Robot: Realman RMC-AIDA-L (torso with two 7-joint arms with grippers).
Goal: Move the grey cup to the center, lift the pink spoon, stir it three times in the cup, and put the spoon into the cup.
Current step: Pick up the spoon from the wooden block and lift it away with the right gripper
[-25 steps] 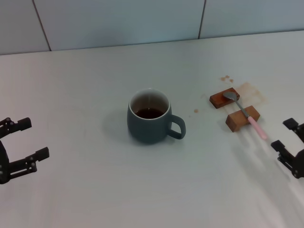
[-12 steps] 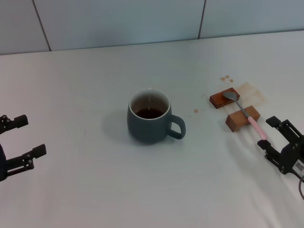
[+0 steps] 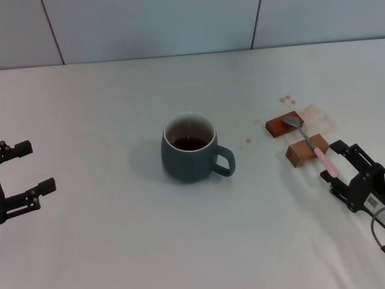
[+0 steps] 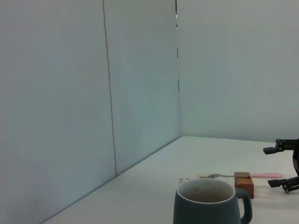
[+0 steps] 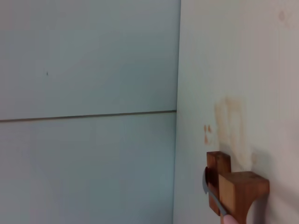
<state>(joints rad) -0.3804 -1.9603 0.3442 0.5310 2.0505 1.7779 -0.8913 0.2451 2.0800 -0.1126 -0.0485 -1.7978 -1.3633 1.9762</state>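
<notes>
The grey cup (image 3: 189, 149) stands upright at the table's middle, handle toward the right, with dark liquid inside; it also shows in the left wrist view (image 4: 209, 203). The pink spoon (image 3: 311, 144) lies across two brown wooden blocks (image 3: 307, 149) at the right, bowl on the far block, pink handle toward my right gripper. My right gripper (image 3: 341, 168) is open around the handle's tip, not touching it. My left gripper (image 3: 25, 168) is open and empty at the far left edge. The spoon also shows in the left wrist view (image 4: 247, 176) and the right wrist view (image 5: 211, 193).
Brown stains (image 3: 319, 117) mark the table behind the blocks, with small spots (image 3: 286, 99) farther back. A tiled wall (image 3: 180, 27) runs along the table's far edge.
My right gripper has moved left, from the right edge to the spoon's handle tip. My left gripper has drawn slightly back toward the left edge.
</notes>
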